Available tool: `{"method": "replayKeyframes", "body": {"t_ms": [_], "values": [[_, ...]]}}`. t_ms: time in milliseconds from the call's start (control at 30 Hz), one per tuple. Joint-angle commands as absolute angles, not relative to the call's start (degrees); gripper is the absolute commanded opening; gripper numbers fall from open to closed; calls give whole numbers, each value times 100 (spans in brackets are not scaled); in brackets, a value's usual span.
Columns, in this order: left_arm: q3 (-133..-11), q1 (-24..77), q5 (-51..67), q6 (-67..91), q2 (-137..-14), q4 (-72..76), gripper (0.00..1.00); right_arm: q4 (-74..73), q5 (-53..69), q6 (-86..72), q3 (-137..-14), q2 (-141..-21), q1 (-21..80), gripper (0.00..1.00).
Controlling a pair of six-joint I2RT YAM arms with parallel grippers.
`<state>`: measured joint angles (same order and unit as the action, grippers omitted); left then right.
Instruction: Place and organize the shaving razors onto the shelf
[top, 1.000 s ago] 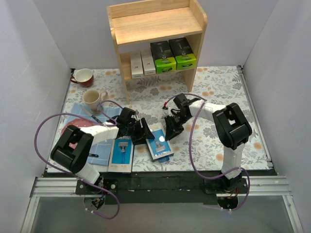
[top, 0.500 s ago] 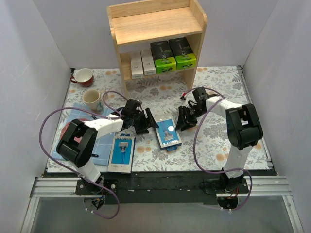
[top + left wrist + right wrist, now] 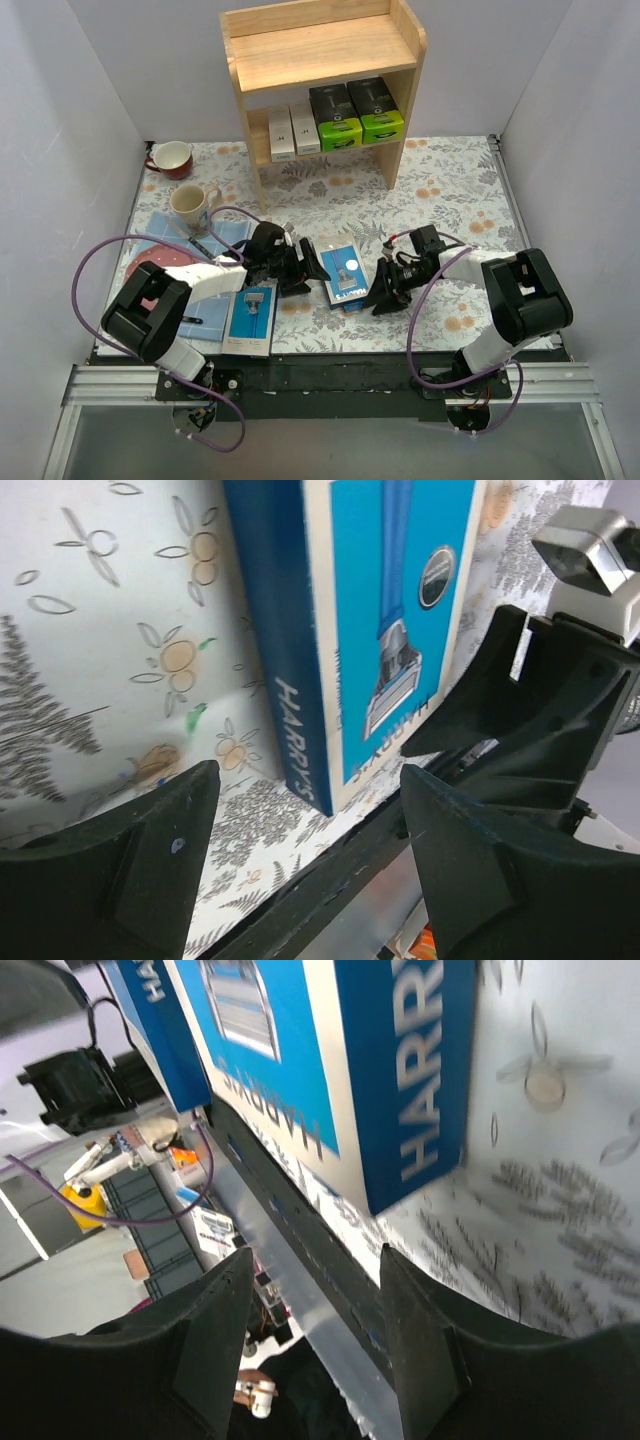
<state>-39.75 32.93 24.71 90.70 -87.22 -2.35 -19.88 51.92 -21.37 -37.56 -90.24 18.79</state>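
The wooden shelf (image 3: 322, 48) stands at the back. Its lower tier holds two white boxes (image 3: 292, 130) and two black boxes with green ends (image 3: 357, 112). One blue razor pack (image 3: 345, 275) lies flat on the floral cloth between my grippers. My left gripper (image 3: 308, 265) is open just left of it, and my right gripper (image 3: 385, 288) is open just right of it. Neither holds anything. A second blue pack (image 3: 250, 318) lies near the front edge. The left wrist view shows the pack (image 3: 390, 610) ahead of the open gripper (image 3: 310, 870). The right wrist view shows it (image 3: 330, 1060) beyond the open gripper (image 3: 315, 1345).
A red-and-white cup (image 3: 172, 157) and a beige mug (image 3: 192, 203) stand at the left. A blue mat (image 3: 215, 238) with a red plate (image 3: 148, 262) and a dark-handled utensil (image 3: 200, 245) lies front left. The table's black front edge (image 3: 330, 365) is close behind both grippers.
The blue pack slid away from the front edge and turned straighter. My right gripper swung from the pack's far right down to its near right. My left gripper stayed beside its left edge.
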Motion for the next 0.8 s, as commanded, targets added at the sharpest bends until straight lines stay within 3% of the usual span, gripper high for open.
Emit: {"method": "replayKeyframes", "body": {"t_ms": [0,367,567,767], "values": [[-4016,3427,2628,9439,-8859,281,72,-827,5397,-2952,-3735,-9202,1898,60],[-3973,3445,2487,9729,-9201,255,73,-571,4957,-3331,-3656,-9598,2057,52],[-4139,3603,2768,9905,-9518,615,61,-888,4667,-3050,-3823,-9483,2057,50],[-4464,3902,2795,10011,-9826,642,59,-783,4421,-3154,-3780,-9413,1952,46]]}}
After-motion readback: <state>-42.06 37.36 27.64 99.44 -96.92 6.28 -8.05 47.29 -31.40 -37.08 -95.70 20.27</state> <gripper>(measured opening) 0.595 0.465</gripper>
